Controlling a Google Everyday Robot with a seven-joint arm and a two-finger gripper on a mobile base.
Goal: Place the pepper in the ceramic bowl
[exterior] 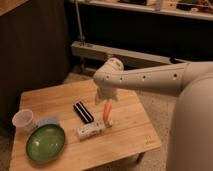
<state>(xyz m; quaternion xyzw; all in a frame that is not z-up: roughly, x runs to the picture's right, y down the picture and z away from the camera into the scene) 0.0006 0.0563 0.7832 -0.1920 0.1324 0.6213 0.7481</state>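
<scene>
The pepper (106, 112), small, orange-red and tapered, lies on the wooden table (132, 135) right of centre. My gripper (106, 99) hangs from the white arm directly above the pepper's far end, its fingers open and still well above the pepper's tip. The ceramic bowl (46, 143), wide, shallow and glossy green, sits empty at the table's front left, well away from the gripper.
A whitish rectangular box (90, 130) lies just left of the pepper's near end. A black bar-shaped object (83, 112) lies behind the box. A translucent white cup (23, 120) stands at the left edge, with a bluish item (49, 121) beside it. A dark wall and metal rail run behind the table.
</scene>
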